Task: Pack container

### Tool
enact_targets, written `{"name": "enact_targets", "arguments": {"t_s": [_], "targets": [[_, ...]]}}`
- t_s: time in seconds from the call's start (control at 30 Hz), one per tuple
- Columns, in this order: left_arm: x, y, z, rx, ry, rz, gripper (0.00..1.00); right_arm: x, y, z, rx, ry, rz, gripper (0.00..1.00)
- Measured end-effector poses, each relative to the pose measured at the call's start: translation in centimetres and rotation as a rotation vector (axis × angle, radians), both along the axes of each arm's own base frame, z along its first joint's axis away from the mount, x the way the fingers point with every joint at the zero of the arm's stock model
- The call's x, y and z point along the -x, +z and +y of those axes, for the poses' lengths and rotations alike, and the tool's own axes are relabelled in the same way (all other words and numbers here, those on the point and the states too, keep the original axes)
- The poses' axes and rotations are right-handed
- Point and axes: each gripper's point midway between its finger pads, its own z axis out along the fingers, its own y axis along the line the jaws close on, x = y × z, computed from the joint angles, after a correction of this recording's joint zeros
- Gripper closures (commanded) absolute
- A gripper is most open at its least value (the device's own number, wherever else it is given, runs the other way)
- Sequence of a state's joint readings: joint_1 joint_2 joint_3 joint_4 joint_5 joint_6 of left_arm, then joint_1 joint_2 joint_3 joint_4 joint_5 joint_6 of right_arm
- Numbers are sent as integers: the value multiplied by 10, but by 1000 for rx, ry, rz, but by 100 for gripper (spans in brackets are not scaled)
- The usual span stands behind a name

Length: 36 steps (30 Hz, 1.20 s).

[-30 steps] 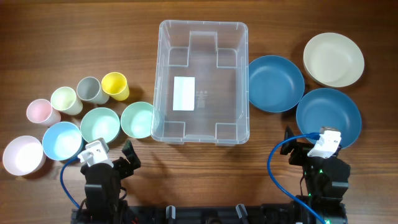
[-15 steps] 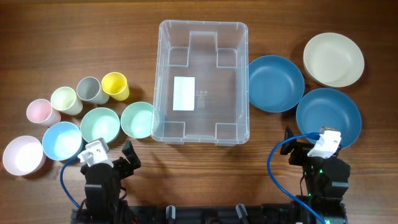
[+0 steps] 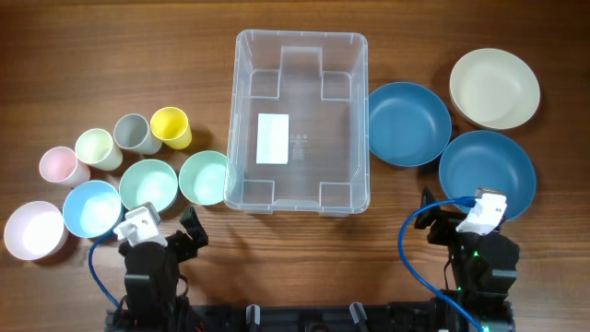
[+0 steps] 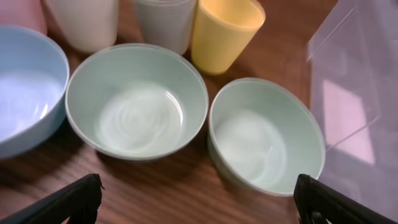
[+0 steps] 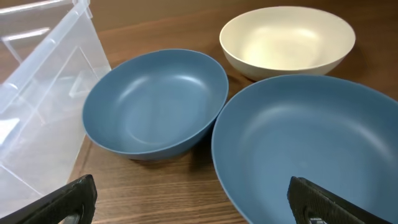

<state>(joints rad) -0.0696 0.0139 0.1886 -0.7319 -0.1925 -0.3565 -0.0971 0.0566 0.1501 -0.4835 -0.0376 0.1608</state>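
The container, a large clear rectangular bin with a white label on its base, stands empty at the table's middle; its wall shows in the left wrist view and in the right wrist view. My left gripper is open and empty near the front edge, just in front of two pale green bowls. My right gripper is open and empty in front of two blue bowls.
Left of the bin stand several cups and bowls: yellow, grey, cream, pink, light blue, pale pink. A cream bowl sits at the back right.
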Motion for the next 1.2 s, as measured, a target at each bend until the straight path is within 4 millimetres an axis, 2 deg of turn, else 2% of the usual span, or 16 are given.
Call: {"name": "enact_targets", "arguments": {"t_s": [0.2,0.4,0.77,0.87,1.0,1.2], "targets": [[-5,8,0,3,-1,-38,0,0,0,0,-175,-71,-10,0],[-12,20,-12,38,-56,-94,0,0,0,2,-308,-113,-17,0],[-14,24,-18,55,-86,-112,0,-1,6,31,-351,55,-6,0],[-18,31,-18,56,-87,-145,0,-2,15,34,-348,71,12,0],[-22,41,-19,59,-91,-191,0,-10,37,35,-345,76,66,0],[-24,45,-20,61,-95,-209,0,-41,76,32,-337,71,170,1]]}}
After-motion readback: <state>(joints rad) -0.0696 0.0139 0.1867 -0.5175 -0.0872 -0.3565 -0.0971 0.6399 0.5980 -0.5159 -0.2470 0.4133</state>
